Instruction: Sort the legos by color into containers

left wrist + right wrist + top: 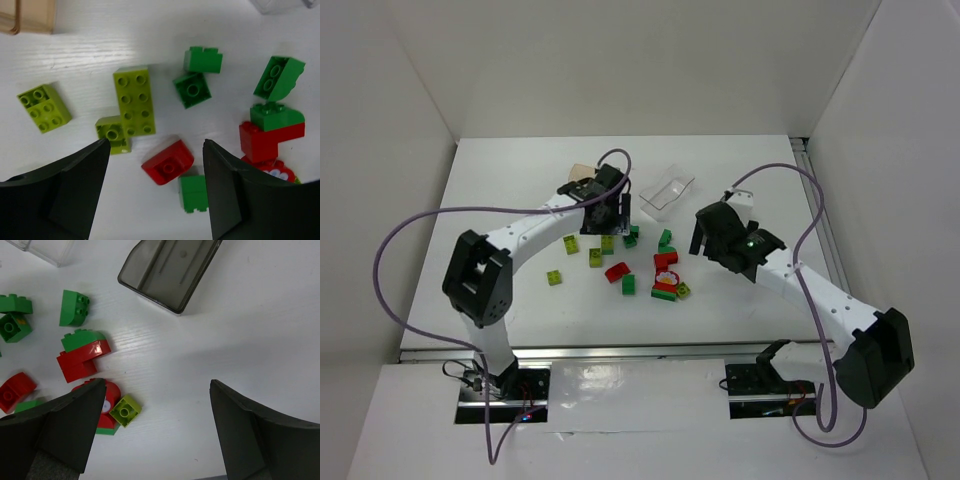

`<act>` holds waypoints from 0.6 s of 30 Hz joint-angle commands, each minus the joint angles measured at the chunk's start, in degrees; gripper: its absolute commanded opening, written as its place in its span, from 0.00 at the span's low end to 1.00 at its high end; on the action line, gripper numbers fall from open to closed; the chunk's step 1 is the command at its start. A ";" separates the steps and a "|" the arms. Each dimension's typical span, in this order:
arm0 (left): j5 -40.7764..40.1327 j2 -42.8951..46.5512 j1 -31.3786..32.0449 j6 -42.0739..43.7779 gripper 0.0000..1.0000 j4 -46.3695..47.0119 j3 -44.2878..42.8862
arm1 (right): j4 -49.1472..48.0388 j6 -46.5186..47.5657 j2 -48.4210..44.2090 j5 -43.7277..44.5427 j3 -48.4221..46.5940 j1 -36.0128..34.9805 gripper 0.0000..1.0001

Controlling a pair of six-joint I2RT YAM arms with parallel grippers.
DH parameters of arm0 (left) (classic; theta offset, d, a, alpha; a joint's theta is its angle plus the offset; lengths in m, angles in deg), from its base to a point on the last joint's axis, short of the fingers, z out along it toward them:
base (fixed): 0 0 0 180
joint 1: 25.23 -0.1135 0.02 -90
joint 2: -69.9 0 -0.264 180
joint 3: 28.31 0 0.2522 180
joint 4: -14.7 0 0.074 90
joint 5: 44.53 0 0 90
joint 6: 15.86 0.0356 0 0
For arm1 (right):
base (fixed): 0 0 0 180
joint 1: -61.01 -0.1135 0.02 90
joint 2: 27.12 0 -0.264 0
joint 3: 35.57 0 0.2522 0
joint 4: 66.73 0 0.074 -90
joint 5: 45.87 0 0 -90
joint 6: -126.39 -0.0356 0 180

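legos (665,262) are lying loose, clustered on the desk (510,190), none seeming to be in a tub, so sorting is just beginning. the smoky grey tub (170,270) is showing only in the right wrist view; overhead, the right arm (800,285) is hiding it. left pincer (156,150) and right pincer (157,405) are hanging spread, empty. the left is hovering over the long lime brick, needing to drop and close without catching the green brick (193,192) just beside.
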 commanded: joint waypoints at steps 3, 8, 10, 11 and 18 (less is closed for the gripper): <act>-4.21 -8.69 0.42 -2.81 0.87 -3.91 -7.87 | -5.63 0.78 -2.46 -1.48 1.70 -0.48 0.91; -7.55 -11.60 0.42 -3.42 0.86 -4.71 -9.89 | -5.63 0.78 -0.87 -1.48 1.17 -0.48 0.91; -7.55 -11.60 -0.10 -4.04 0.86 -4.71 -9.11 | -6.15 0.78 -0.26 -1.48 1.17 -0.48 0.91; -6.60 -11.60 -0.10 -4.04 0.86 -3.14 -9.10 | -6.16 0.78 -0.26 -1.48 1.17 -0.48 0.91; -3.77 -14.06 -1.77 -1.57 0.74 -2.51 -9.81 | -5.64 0.78 0.36 -2.01 1.17 -0.48 0.90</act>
